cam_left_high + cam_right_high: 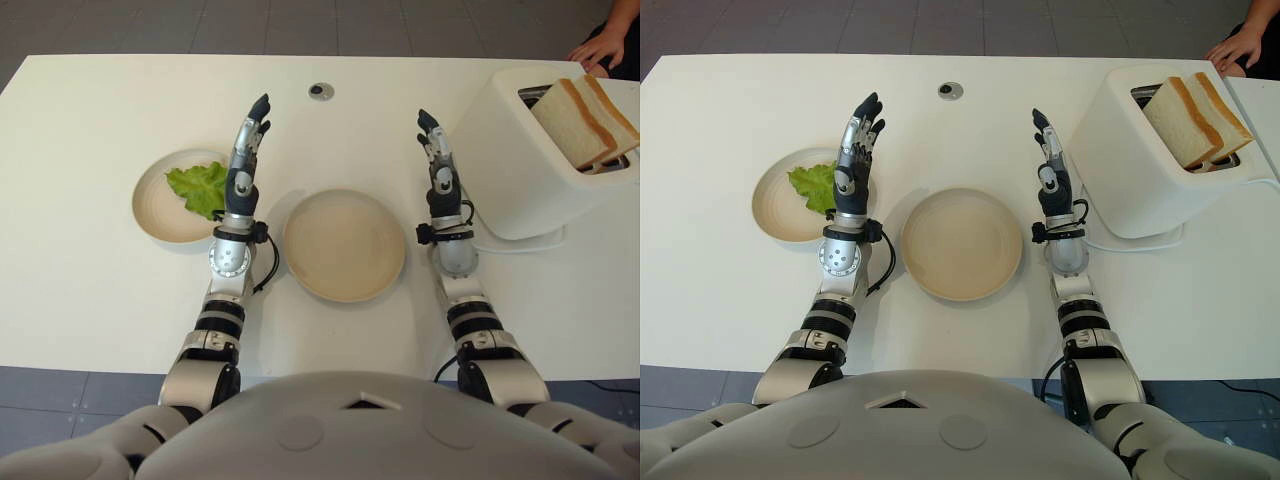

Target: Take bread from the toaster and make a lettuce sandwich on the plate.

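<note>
We saw a white surface (100,280) carrying everything. On its right side stood the toaster (520,170), white and boxy, with a cord running along the surface at its base. In the middle, nearest the robot, lay the plate (344,245), round, beige and bare. A small plate (155,215) of the same colour sat to the left of it, the two well apart.

Two slices of bread (585,120) stuck up side by side out of the top of the toaster, both tilted rather than upright.

The left robot hand (245,160) hung between the two plates, just beside the small plate's right rim, its fingers stretched out forward and gripping nothing. The right robot hand (438,165) hung between the plate and the toaster, fingers likewise straight and empty.

The lettuce (203,188), one green leaf, lay on the right half of the small plate. A small round grommet (321,91) sat in the surface toward the far edge.
</note>
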